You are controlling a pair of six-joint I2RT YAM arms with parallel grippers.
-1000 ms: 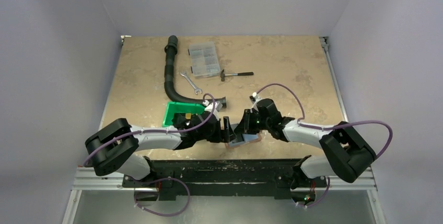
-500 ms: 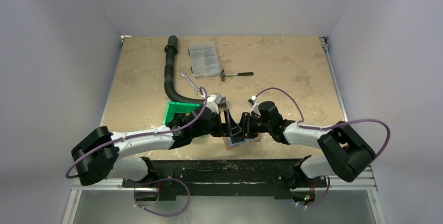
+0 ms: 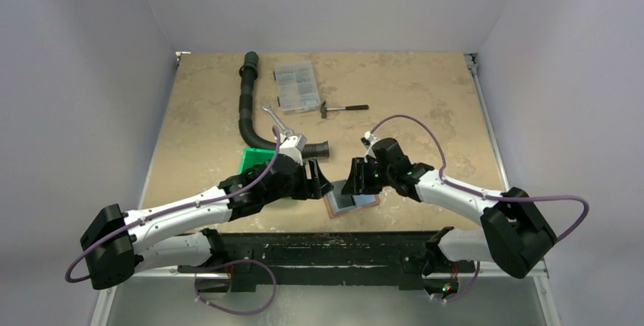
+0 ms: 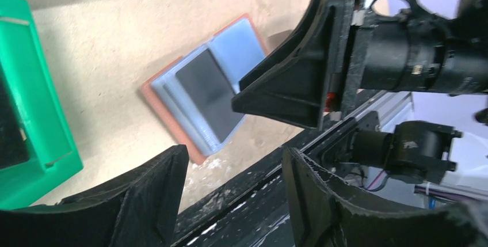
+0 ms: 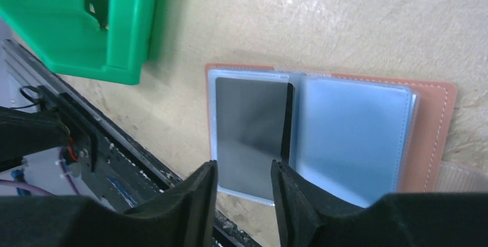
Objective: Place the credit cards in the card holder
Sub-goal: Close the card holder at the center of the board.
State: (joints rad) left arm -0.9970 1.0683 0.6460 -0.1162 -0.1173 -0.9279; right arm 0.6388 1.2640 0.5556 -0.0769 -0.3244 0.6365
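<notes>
The card holder (image 3: 363,203) lies open on the table near its front edge, reddish-brown outside (image 5: 429,143) with grey-blue pockets (image 4: 239,45). A dark credit card (image 5: 250,123) sits in one clear pocket, also seen as the card (image 4: 210,91) in the left wrist view. My right gripper (image 5: 244,195) hovers just above the card's near end, open, with nothing between its fingers. My left gripper (image 4: 233,192) hangs open and empty over the table, just left of the holder. From above, the left gripper (image 3: 319,187) and right gripper (image 3: 353,181) face each other over the holder.
A green plastic bin (image 3: 262,163) stands just left of the holder; its contents are hard to make out. A black ribbed hose (image 3: 244,109), a wrench (image 3: 278,121), a clear compartment box (image 3: 296,87) and a small hammer (image 3: 343,108) lie farther back. A black rail (image 3: 326,246) runs along the front edge.
My right gripper has opened and drawn back a little, so more of the open holder shows. The left arm has lifted its gripper, which stays beside the holder.
</notes>
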